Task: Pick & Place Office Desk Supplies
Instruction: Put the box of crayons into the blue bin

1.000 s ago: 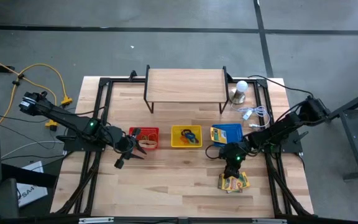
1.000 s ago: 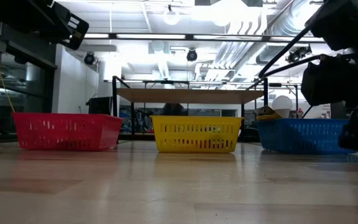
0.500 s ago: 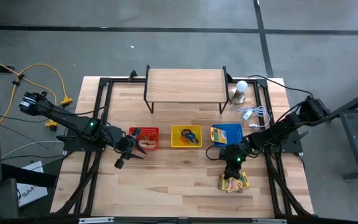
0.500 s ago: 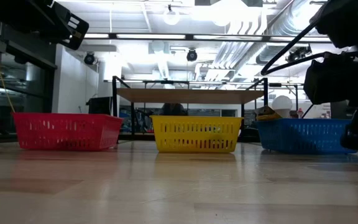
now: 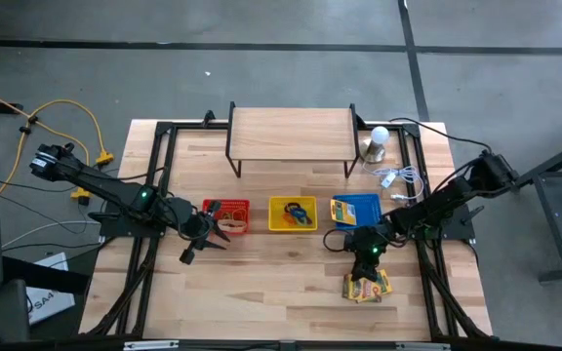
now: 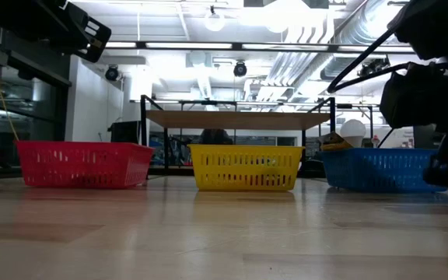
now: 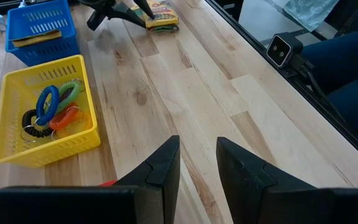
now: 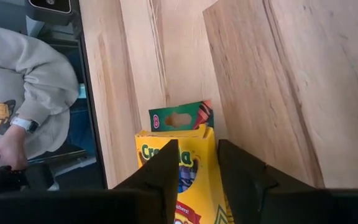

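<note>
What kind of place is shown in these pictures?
Probably a robotics lab or workshop, not an office. Exposed ducts and lights run across the ceiling, the table stands on a bare concrete floor, and a yellow cable trails beside it.

two dark jointed arms, each showing a small green light; blunt black fingers (image 7: 160, 171)

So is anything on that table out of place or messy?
Mostly tidy: the red basket, yellow basket and blue basket sit in a row. One stray is a small, untidy pile of crayon boxes lying loose on the wood in front of the blue basket, right under the right tool.
</note>
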Motion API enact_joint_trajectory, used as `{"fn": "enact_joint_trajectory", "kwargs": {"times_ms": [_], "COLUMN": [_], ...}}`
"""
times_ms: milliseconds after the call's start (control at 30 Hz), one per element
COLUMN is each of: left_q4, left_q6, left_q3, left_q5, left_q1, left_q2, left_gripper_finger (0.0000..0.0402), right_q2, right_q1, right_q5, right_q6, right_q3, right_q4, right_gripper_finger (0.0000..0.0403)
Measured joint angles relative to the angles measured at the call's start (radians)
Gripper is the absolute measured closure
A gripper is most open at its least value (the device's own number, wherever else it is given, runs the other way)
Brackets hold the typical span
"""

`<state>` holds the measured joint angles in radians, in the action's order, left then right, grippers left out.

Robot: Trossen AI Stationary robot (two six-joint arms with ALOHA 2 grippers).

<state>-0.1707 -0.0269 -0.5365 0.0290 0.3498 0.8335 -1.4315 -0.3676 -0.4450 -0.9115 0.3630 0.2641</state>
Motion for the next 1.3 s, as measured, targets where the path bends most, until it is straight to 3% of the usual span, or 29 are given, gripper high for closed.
{"fn": "enact_joint_trajectory", "kwargs": {"times_ms": [400, 600, 1300], "left_q4": [0.0, 0.0, 0.0], "left_q6": [0.0, 0.0, 0.0], "left_q3": [0.0, 0.0, 0.0], "left_q5": [0.0, 0.0, 0.0], "left_q1": [0.0, 0.0, 0.0], "left_q2": [0.0, 0.0, 0.0], "left_gripper_finger": [0.0302, 0.0302, 0.0302], "right_q2": [-0.096, -0.101, 0.036], "right_q1": [-0.005, 0.01, 0.017], "right_q5": [-0.058, -0.105, -0.076], "right_q6": [0.043, 0.056, -0.044], "right_q3": [0.005, 0.004, -0.002], "right_q4": [0.083, 0.092, 0.098], "right_gripper_finger": [0.0346, 0.0392, 0.0399]}}
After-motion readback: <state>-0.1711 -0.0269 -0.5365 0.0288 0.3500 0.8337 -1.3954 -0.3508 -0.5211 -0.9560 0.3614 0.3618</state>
